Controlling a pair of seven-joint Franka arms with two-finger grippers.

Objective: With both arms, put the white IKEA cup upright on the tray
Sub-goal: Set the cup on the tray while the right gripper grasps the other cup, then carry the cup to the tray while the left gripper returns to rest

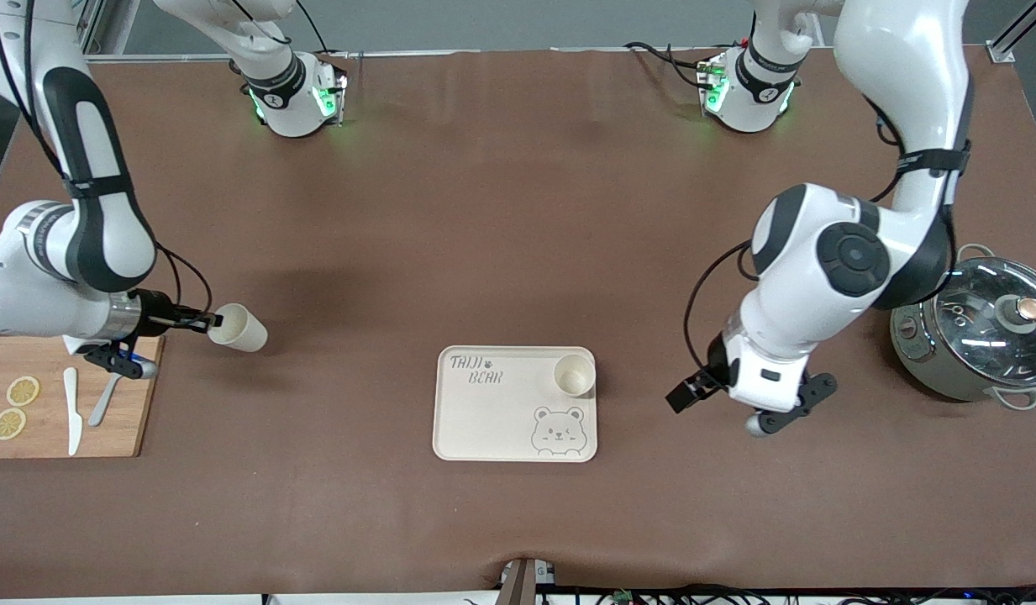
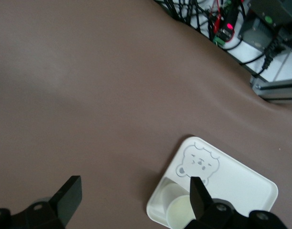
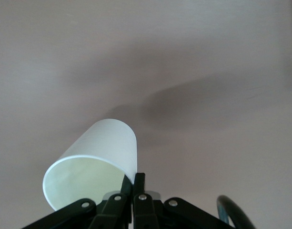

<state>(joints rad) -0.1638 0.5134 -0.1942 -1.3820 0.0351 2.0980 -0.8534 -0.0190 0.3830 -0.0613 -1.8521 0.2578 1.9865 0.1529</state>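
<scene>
Pinching a tilted cup's [image 1: 238, 328] rim, right gripper [image 1: 207, 320]; left gripper [image 1: 757, 412] spread beside tray [image 1: 484, 420] bearing upright cup [image 1: 574, 375]; brown table [image 1: 484, 210].

Cutting board [image 1: 60, 437] — lemon slices [image 1: 15, 407], knife [image 1: 72, 412]; pot [image 1: 980, 336]

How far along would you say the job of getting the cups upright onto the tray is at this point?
Done: one cup stands upright in a corner of the tray, and the left gripper hangs open over the table beside the tray. In hand: the right gripper is shut on the rim of a second cup, tilted on its side beside the cutting board. Left: carrying it to the tray and setting it upright.
</scene>
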